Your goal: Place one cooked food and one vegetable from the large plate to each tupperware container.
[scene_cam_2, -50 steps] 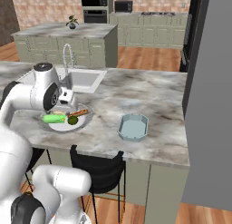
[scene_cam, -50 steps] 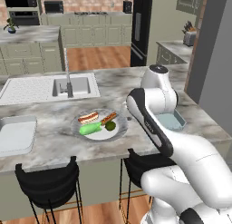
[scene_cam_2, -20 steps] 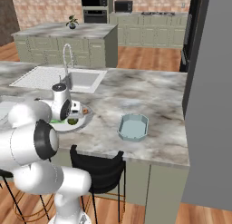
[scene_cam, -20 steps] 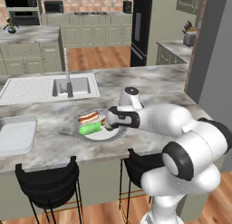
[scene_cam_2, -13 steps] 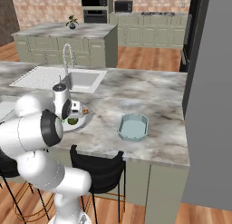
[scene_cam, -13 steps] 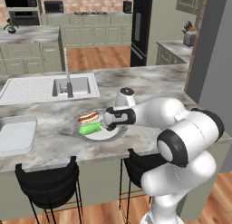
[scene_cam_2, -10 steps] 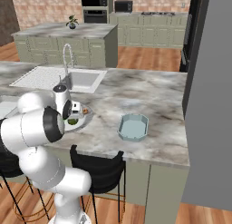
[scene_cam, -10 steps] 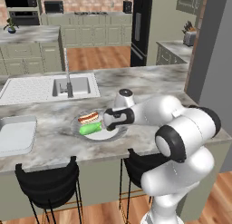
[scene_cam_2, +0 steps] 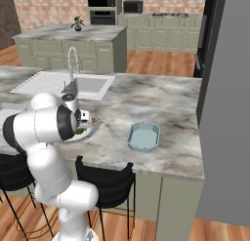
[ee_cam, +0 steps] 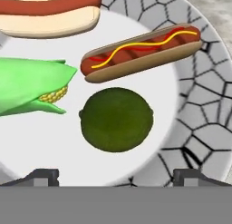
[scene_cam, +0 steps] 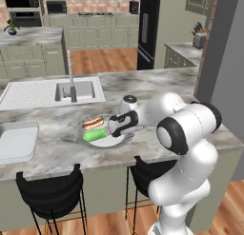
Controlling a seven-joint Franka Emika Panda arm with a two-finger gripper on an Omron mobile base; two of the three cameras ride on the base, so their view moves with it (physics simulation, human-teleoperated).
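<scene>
Jaws spread wide, gripper [ee_cam: 116, 175] low over plate [ee_cam: 195, 123], dark green round vegetable [ee_cam: 116, 119] centred between fingertips [ee_cam: 43, 175], untouched, sausage stick [ee_cam: 141, 53] beyond it, corn [ee_cam: 34, 85] beside, hot dog [ee_cam: 50, 12] farthest, teal tub [scene_cam_2: 143, 136] well apart on counter [scene_cam_2: 146, 106].

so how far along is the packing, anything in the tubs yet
Nothing is packed: the small pale teal tub sits empty. The hot dog in a tan bun, thin sausage with mustard, light-green corn cob and dark green round vegetable all lie on the round plate. The open gripper hovers over the round one. All four moves remain.
</scene>
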